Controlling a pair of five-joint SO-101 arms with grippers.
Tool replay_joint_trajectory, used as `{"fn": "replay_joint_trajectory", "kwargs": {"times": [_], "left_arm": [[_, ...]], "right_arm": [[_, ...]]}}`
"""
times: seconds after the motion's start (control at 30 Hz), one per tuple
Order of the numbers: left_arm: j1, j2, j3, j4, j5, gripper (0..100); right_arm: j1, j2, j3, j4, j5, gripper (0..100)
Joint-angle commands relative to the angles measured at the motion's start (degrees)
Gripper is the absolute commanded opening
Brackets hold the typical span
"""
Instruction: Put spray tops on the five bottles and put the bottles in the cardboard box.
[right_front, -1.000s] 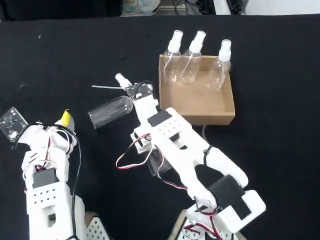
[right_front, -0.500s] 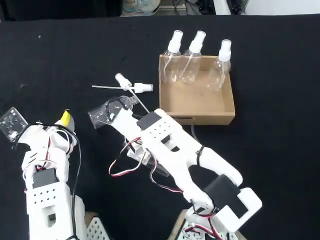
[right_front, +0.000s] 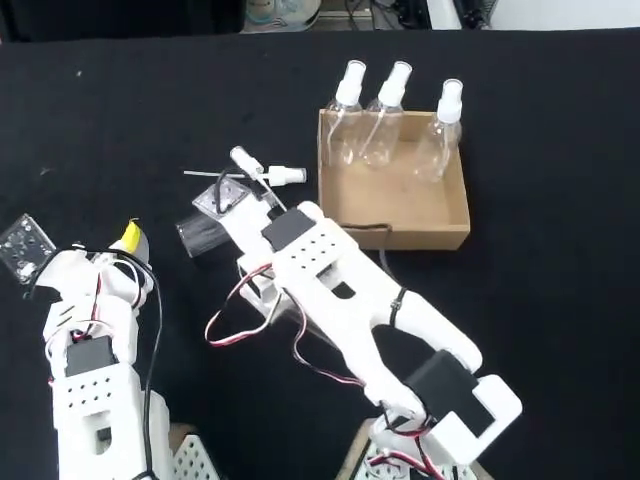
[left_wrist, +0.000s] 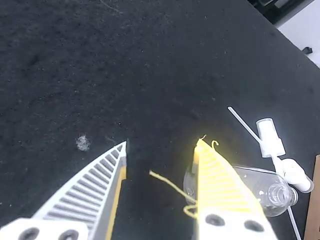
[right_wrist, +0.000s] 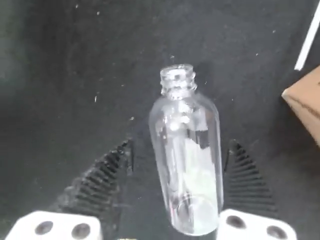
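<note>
A clear uncapped bottle (right_front: 198, 236) lies on its side on the black table, left of the cardboard box (right_front: 442, 226). My right gripper (right_front: 222, 200) hangs over another, nearer me, open. In the right wrist view this second bottle (right_wrist: 187, 150) lies between the two fingers, untouched, with its neck pointing away. Two loose spray tops (right_front: 246, 161) (right_front: 285, 175) with long tubes lie just beyond the first bottle. Three bottles with spray tops (right_front: 380, 125) stand along the box's far wall. My left gripper (left_wrist: 161, 145) is open and holds nothing at the near left, with the first bottle (left_wrist: 265, 189) and the spray tops (left_wrist: 270, 138) ahead of it.
A corner of the cardboard box (right_wrist: 306, 104) sits close beside the right gripper. The near half of the box floor (right_front: 400, 200) is bare. Red and white cables (right_front: 240, 315) hang under the right arm. The left arm's base (right_front: 90, 390) stands at the near left.
My right arm has turned, its gripper staying over the nearer bottle. The spray top that the arm hid now lies uncovered, near the box. The left arm has kept still.
</note>
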Motion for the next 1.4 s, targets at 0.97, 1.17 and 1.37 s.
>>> {"fn": "replay_joint_trajectory", "kwargs": {"times": [0.97,1.17,1.37], "left_arm": [[-0.3,-0.6,-1.5,-1.3,0.4,21],[-0.2,-0.6,-1.5,-1.3,0.4,21],[-0.4,-0.6,-1.5,-1.3,0.4,21]], "right_arm": [[2.9,5.9,-0.7,-15.3,-1.9,15.1],[2.3,6.5,-5.8,-5.5,-1.8,31.1],[2.2,6.5,-8.6,-0.4,1.8,28.9]]}}
